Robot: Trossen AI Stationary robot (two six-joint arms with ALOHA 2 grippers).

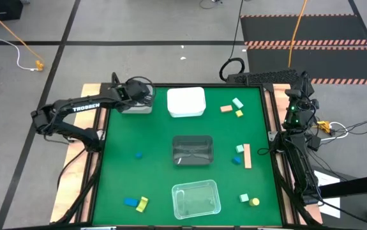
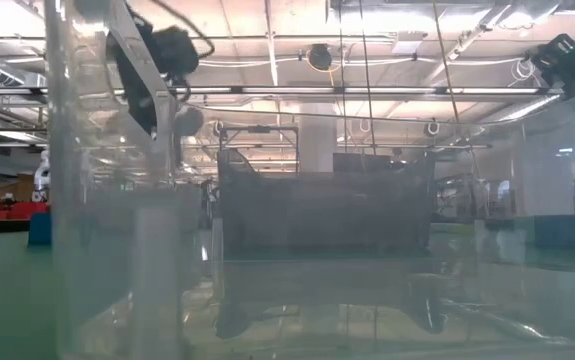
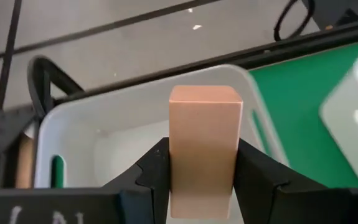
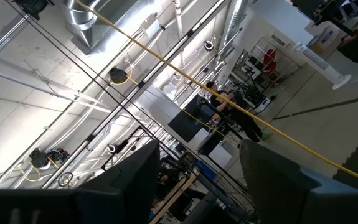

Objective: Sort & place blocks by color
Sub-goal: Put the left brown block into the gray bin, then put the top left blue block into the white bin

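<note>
The left gripper [image 3: 200, 177], clamped on a tan block [image 3: 203, 149], hovers over the white tray [image 3: 104, 124]. That tray looks empty. The right gripper [image 4: 197, 186], parked off the table, gapes empty.

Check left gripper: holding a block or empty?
Holding. The left gripper has its fingers shut on a tan block, upright, above a white tray at the table's far left corner.

Your left arm reaches across the worktop's far left corner, its left claw [image 3: 202, 171] clamped on a tan block [image 3: 203, 146]. Your right arm sits folded at the right edge (right claw [image 4: 197, 174] parted, pointing upward).
</note>
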